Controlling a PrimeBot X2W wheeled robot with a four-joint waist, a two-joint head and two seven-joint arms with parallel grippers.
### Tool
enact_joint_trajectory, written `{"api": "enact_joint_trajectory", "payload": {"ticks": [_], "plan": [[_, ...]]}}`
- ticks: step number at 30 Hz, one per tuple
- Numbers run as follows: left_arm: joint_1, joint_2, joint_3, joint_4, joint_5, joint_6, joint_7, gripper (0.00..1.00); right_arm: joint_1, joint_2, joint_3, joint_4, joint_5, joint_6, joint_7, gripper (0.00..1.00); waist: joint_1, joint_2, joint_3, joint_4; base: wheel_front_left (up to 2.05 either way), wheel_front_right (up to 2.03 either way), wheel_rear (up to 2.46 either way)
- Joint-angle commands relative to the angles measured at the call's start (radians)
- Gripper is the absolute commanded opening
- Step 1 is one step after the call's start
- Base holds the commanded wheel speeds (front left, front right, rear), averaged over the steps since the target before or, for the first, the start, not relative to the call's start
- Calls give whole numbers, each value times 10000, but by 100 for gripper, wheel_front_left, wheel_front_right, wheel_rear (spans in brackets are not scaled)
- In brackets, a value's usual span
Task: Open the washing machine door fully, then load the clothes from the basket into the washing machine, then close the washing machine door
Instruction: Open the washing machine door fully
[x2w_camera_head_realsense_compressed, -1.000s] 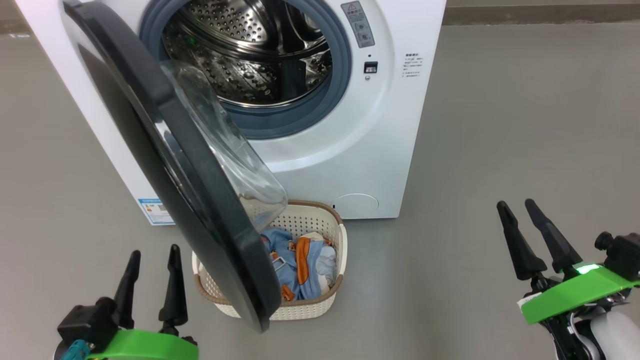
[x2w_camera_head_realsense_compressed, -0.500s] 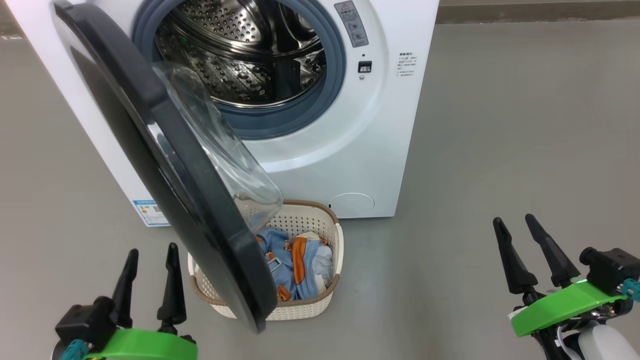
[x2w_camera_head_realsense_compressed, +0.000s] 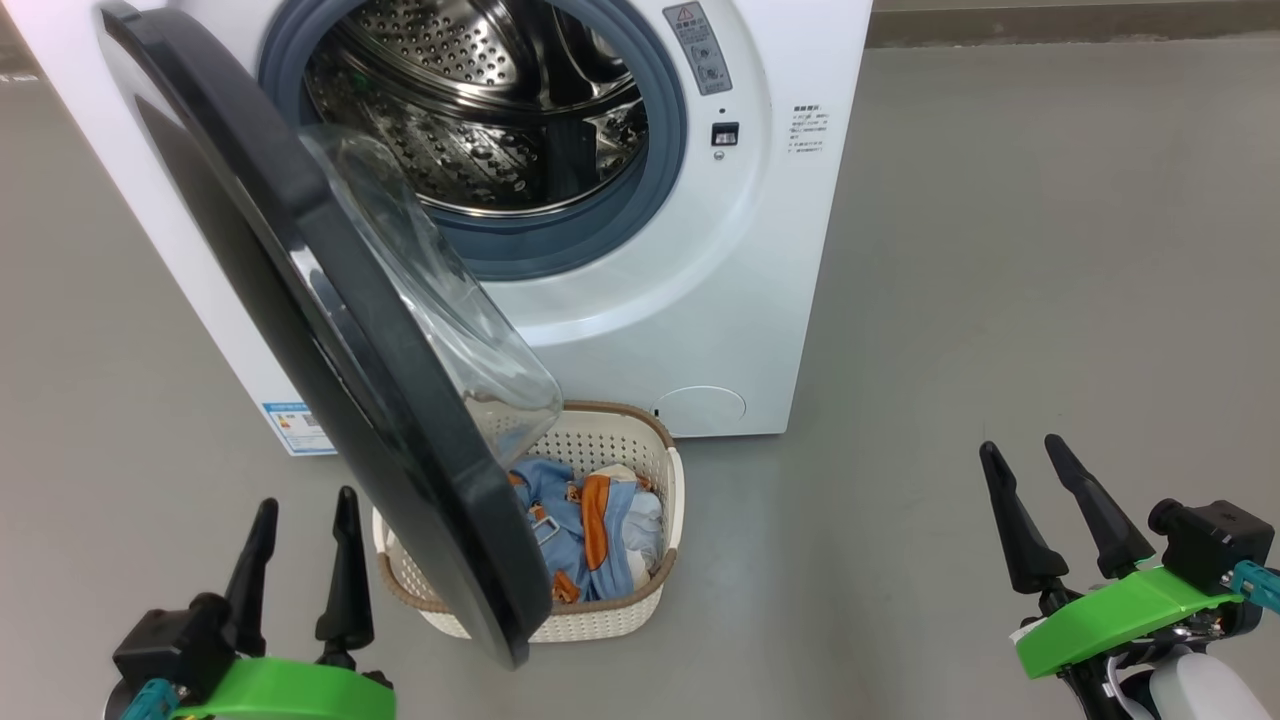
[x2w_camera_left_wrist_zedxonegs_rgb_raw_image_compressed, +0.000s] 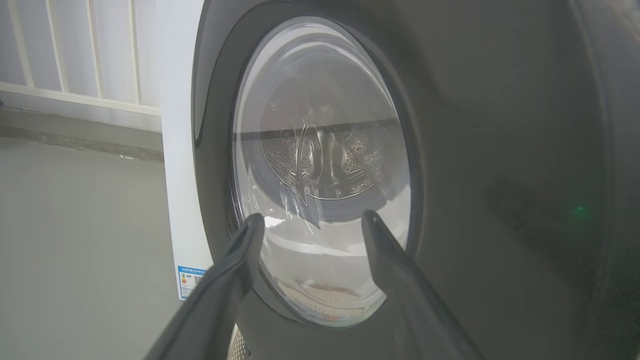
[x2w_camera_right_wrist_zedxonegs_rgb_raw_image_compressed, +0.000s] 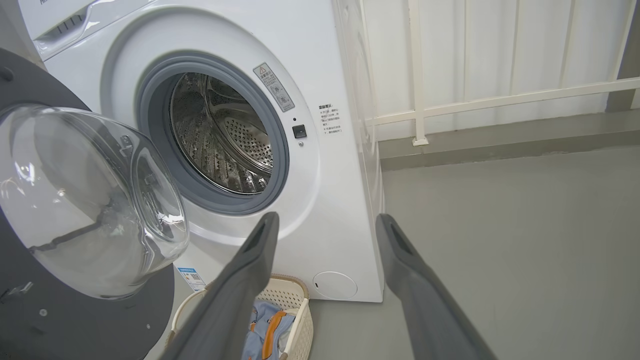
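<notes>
The big white front-loading washing machine (x2w_camera_head_realsense_compressed: 760, 300) stands ahead of me. Its large round glossy black door (x2w_camera_head_realsense_compressed: 395, 440) hangs partway open — its glass bowl juts over the small cream perforated plastic basket (x2w_camera_head_realsense_compressed: 600, 630) just before the machine, where the light-blue-and-orange clothes (x2w_camera_head_realsense_compressed: 585, 520) lie. So I judge door-opening unfinished (loading waits). My left gripper (x2w_camera_head_realsense_compressed: 307, 500) and right gripper (x2w_camera_head_realsense_compressed: 1019, 443) both stand spread, holding nothing; next I must catch the door's free edge and swing it leftward.

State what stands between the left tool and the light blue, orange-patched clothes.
In the head view, the glossy black round door, partly open, stands between left tool and clothes.
</notes>
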Motion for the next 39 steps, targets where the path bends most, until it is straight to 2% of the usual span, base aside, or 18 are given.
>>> {"api": "enact_joint_trajectory", "payload": {"ticks": [1,20,21,24,25,32,39], "plan": [[-185,166,325,-205,81,22,-63,100,-20,-57,137,-194,-46,16,-120,100,0,0,-1,-1,0,0,0],[-345,166,283,-100,140,-11,-63,100,-147,-51,98,-59,-150,16,-120,100,0,0,79,78,0,0,0],[-367,166,285,-98,164,-15,-63,91,-166,-59,94,-48,-179,16,-120,100,0,0,101,85,0,0,0],[-427,166,282,-106,222,-24,-63,15,-204,-56,56,-28,-233,16,-120,100,0,0,150,110,0,0,0],[-447,166,287,-133,243,-26,-63,0,-212,-56,38,-24,-247,16,-120,100,0,0,164,118,0,0,0],[-533,166,304,-544,500,-38,-63,0,-244,3,-3,-18,-324,16,-120,100,0,0,169,182,0,0,0],[-710,166,208,-2036,743,174,-63,0,-242,43,2,-24,-351,16,-120,100,0,0,104,238,0,0,0]]}}
